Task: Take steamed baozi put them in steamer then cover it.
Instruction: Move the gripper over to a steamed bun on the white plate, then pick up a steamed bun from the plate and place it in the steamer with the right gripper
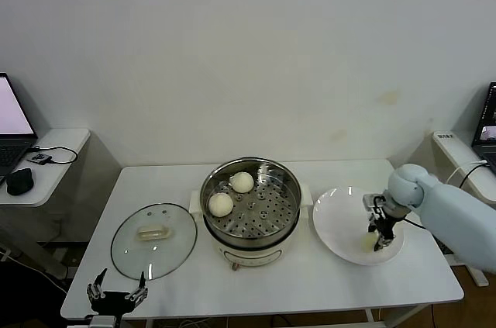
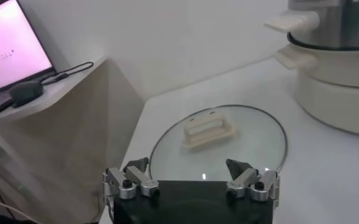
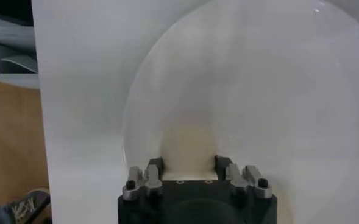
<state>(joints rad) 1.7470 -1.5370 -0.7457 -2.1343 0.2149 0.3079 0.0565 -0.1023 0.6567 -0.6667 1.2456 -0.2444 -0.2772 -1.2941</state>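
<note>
Two cream-white baozi point(image 1: 221, 204) point(image 1: 242, 182) lie on the perforated tray of the steel steamer point(image 1: 291, 188) at the table's middle. A third baozi point(image 1: 370, 243) point(image 3: 189, 149) sits on the white plate point(image 1: 337, 215) point(image 3: 289, 91) to the steamer's right. My right gripper point(image 1: 378, 239) point(image 3: 189, 163) points down over it, jaws shut on that baozi from both sides. The glass cover point(image 1: 153, 240) point(image 2: 219, 140) lies flat on the table left of the steamer. My left gripper point(image 1: 116, 293) point(image 2: 188, 169) hovers open at the table's front-left edge, just short of the cover.
A side table point(image 1: 58, 146) with a laptop point(image 1: 12, 130) and a mouse point(image 1: 21, 181) stands at the left. A second laptop point(image 1: 487, 126) is at the far right. The steamer's cream base point(image 2: 331, 91) rises beyond the cover.
</note>
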